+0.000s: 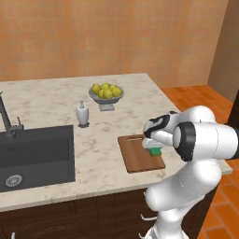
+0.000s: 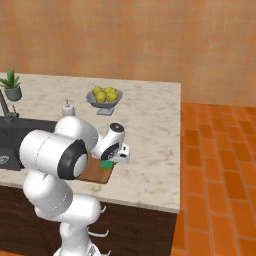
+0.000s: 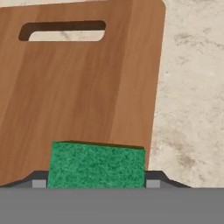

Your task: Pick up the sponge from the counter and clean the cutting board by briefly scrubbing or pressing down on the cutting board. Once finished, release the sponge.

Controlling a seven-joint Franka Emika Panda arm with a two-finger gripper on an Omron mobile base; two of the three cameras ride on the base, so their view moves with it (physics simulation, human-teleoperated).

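Green sponge (image 3: 96, 164) over slotted cutting board (image 3: 83, 87)

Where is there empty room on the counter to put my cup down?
Bare counter lies behind the sink, and between the soap bottle and cutting board. It's crowded on the board, where the claw holds the sponge, and around the lemon bowl.

arm (image 1: 196, 140): glossy white rounded links | joints: dark bands | end effector (image 1: 154, 145): white, dark trim
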